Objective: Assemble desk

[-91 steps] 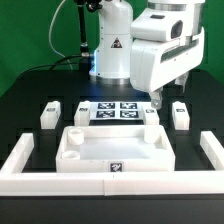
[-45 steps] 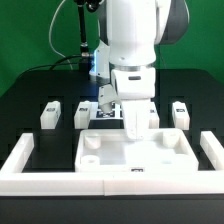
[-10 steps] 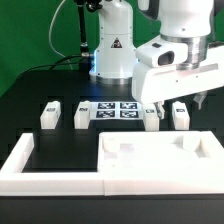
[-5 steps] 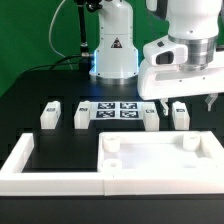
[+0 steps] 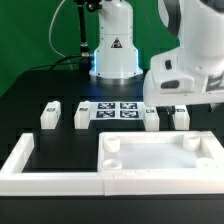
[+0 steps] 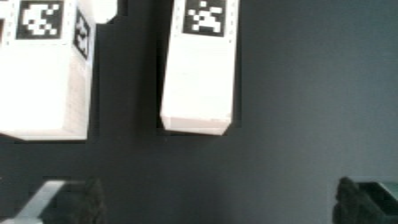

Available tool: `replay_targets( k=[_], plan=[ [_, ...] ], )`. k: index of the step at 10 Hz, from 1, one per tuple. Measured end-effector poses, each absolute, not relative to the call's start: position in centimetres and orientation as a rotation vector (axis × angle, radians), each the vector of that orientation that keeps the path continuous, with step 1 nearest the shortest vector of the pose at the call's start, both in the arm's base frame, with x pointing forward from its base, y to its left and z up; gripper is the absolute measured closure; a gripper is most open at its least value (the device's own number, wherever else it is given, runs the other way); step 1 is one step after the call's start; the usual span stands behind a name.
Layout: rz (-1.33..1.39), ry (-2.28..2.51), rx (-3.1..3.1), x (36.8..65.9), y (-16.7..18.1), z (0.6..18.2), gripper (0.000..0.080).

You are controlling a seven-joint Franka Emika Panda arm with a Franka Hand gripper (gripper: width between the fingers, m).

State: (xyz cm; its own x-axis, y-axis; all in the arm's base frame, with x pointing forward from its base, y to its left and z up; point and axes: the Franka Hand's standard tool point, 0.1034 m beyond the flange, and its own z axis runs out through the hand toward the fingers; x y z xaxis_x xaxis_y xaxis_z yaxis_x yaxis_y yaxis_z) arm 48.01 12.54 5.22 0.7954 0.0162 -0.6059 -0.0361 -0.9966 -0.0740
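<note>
The white desk panel (image 5: 150,160) lies flat at the front on the exterior view's right, rim up, with its round corner sockets showing. Four tagged white legs stand in a row behind it: two on the left (image 5: 49,114) (image 5: 83,115) and two on the right (image 5: 150,118) (image 5: 180,116). The arm's white wrist housing (image 5: 188,75) hangs above the right pair and hides the fingers there. In the wrist view my gripper (image 6: 217,205) is open and empty, its dark fingertips (image 6: 63,205) wide apart above two legs (image 6: 45,70) (image 6: 199,65).
The marker board (image 5: 115,110) lies between the two pairs of legs. The low white border wall (image 5: 40,180) runs along the front and up the left side (image 5: 20,155). The robot base (image 5: 112,50) stands at the back.
The panel has slid from the front middle to the exterior view's right. The gripper, earlier down on the panel, has let go, risen and moved right over the right pair of legs.
</note>
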Motion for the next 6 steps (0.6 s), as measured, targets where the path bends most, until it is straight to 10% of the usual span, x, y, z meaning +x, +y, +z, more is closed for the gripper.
replay_targets(
  k=[6],
  plan=[
    [1.344, 0.094, -2.772, 47.0, 13.0, 4.9, 0.0151]
  ],
)
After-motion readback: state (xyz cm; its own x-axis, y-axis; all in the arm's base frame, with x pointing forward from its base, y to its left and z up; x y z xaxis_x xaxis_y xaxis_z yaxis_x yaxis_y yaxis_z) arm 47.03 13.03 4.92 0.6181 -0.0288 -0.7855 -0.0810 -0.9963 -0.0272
